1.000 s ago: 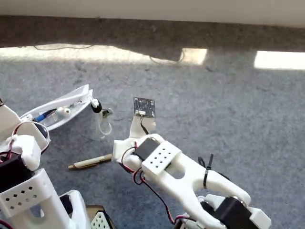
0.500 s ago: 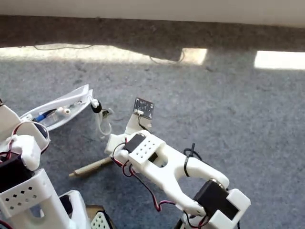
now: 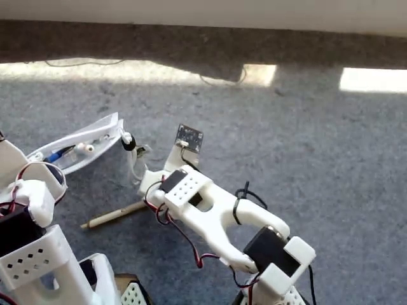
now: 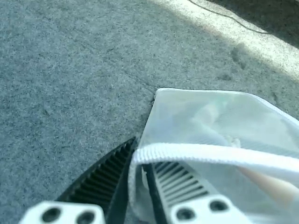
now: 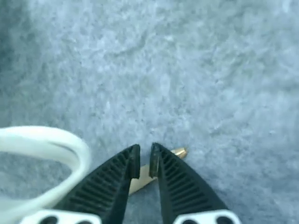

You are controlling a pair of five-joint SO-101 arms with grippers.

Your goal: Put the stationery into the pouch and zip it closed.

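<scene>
High view: translucent white pouch (image 3: 82, 147) at left of frame, mouth open, blue and white items (image 3: 63, 152) inside. Tan pen (image 3: 111, 216) on grey carpet (image 3: 318, 165), lower left.
Left wrist view: left gripper (image 4: 140, 163) clenched on the pouch's rim.
Right wrist view: right gripper (image 5: 145, 161) closed to a slit over the pen.

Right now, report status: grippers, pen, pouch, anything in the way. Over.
Left gripper shut on pouch rim, mouth open. Right gripper closing over pen, low over carpet. White strap loop beside it, may snag.
</scene>
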